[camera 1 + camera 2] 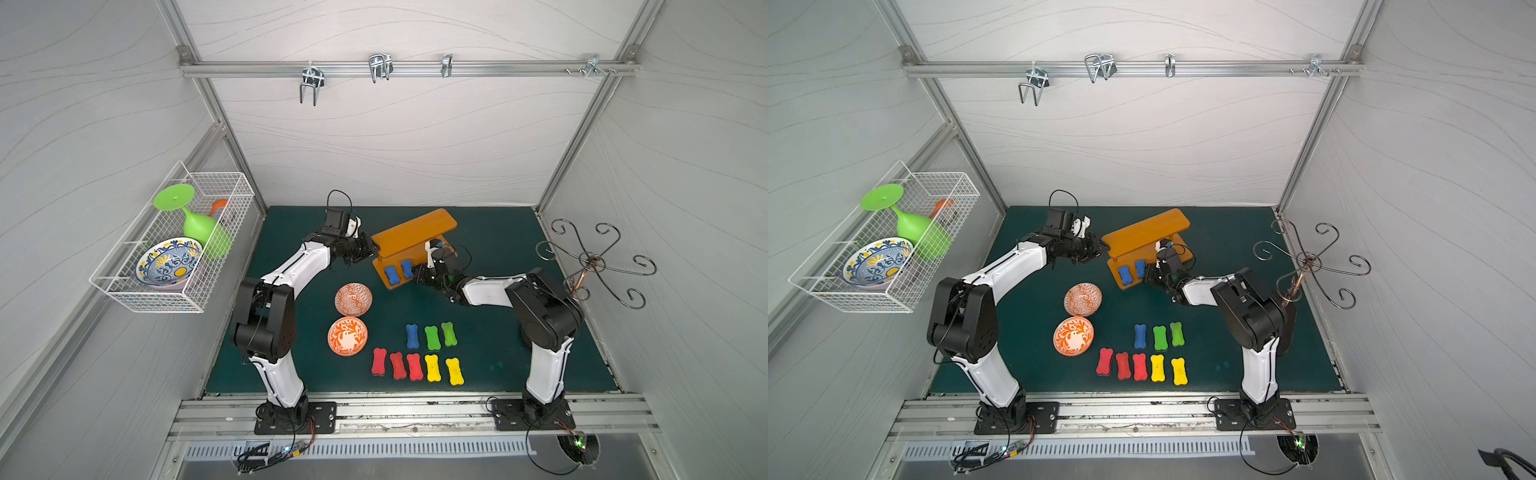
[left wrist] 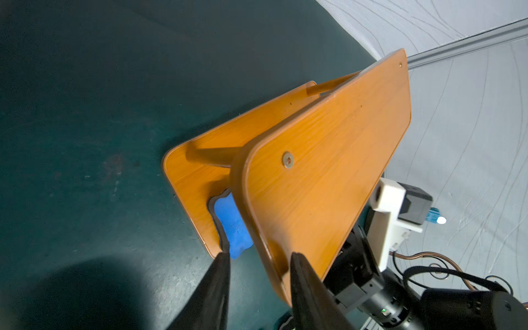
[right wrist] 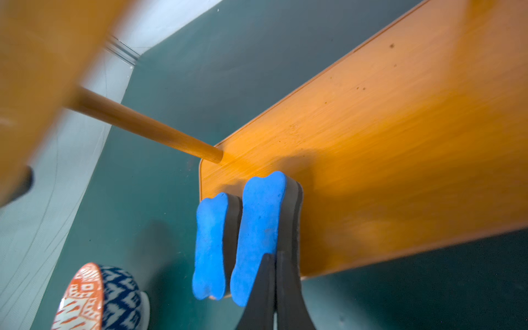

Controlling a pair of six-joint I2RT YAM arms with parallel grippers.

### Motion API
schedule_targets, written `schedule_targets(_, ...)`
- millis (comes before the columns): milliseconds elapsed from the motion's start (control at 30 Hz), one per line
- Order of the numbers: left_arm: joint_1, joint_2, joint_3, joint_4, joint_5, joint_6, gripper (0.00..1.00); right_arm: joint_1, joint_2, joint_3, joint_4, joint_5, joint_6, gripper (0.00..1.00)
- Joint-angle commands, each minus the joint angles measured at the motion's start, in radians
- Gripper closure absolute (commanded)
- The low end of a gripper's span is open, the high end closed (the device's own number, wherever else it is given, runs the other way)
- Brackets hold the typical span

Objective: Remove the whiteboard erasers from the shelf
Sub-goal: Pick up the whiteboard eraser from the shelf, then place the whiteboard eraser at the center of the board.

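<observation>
Green matting (image 1: 498,340) carries the shelf (image 1: 415,235), two blue erasers (image 1: 392,275) lying on its lower board; likely light, squashy foam, best nipped across the waist. Right gripper (image 3: 275,257) is shut at one's end, left gripper (image 2: 259,255) part-open round the top board

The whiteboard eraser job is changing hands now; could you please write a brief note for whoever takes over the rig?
Left end effector: open, fingers straddling one end of the upper board of the glossy orange-brown two-tier shelf.
Right end effector: shut, tips at a blue bone-shaped foam eraser on the shelf's lower board; an actual grip is unclear.
Done: eight erasers on the green mat: three red erasers, two yellow erasers, one blue eraser, two green erasers.
To do: that shelf eraser and its blue neighbour, both on the lower board.
</observation>
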Motion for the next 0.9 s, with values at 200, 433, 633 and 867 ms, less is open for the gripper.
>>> schedule_targets(200,0.003,-0.163,-0.054,-0.069,-0.027,-0.057,0.58,0.108,-0.387,-0.188,-0.291,0.111,0.117,1.0)
schedule_targets(433,0.012,-0.242,-0.131,-0.058,-0.056,-0.031,0.57,0.354,-0.503,-0.269,-0.457,0.198,0.252,1.0)
schedule_targets(633,0.013,-0.245,-0.138,-0.061,-0.058,-0.018,0.57,0.423,-0.37,-0.227,-0.436,0.199,0.274,1.0)
schedule_targets(867,0.03,-0.234,-0.136,-0.058,-0.049,-0.013,0.57,0.429,-0.318,-0.18,-0.453,0.163,0.235,1.0)
